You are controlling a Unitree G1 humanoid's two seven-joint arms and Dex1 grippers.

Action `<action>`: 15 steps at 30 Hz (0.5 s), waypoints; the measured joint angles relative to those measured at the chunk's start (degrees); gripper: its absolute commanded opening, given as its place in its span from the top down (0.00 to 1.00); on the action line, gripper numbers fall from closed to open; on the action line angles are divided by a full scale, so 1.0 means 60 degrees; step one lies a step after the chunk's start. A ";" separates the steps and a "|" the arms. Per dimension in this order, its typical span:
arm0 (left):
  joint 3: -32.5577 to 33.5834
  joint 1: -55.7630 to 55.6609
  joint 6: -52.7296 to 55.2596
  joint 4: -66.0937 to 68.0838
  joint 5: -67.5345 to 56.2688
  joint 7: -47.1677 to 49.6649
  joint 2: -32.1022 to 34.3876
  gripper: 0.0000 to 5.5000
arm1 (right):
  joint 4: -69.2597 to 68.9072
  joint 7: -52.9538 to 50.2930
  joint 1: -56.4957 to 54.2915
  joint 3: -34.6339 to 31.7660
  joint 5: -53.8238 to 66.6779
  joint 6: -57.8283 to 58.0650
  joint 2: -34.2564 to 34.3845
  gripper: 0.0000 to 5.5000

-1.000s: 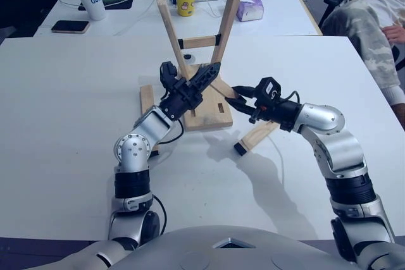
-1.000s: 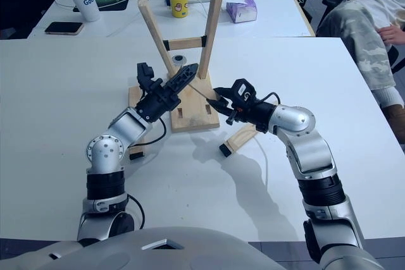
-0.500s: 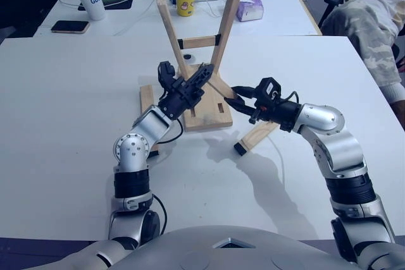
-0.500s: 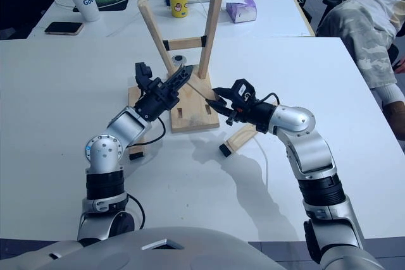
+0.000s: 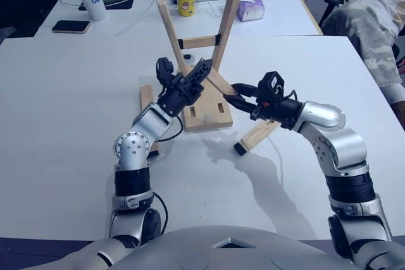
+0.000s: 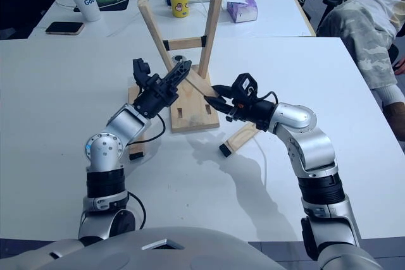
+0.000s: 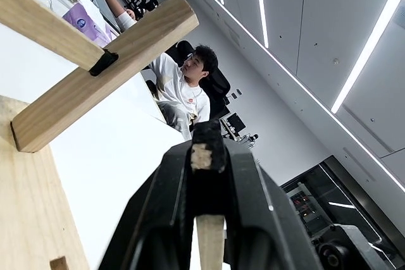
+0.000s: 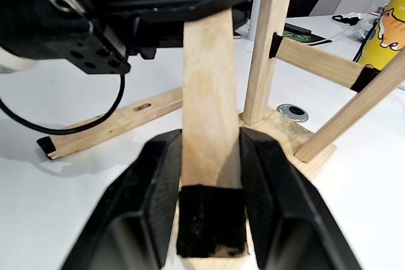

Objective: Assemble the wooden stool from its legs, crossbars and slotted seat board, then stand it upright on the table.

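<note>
Right gripper, left gripper pinch flat, black-capped pale-wood crossbar.

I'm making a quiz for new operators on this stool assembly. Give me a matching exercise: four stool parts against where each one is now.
Parts:
1. seat board
2. crossbar
3. loose leg
4. wooden bar

Places:
A. gripped by the left claw and the right claw
B. flat on the table
C. on the table, below the right arm
D. joining the two upright legs

Pairs: 1-B, 2-D, 3-C, 4-A
</note>
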 measured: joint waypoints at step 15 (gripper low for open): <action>0.0568 -0.0041 -0.0491 0.0484 0.0500 0.0223 0.0282 0.92 | 0.1028 -0.1958 -0.1166 -0.1257 0.0322 -0.0233 0.0913 0.67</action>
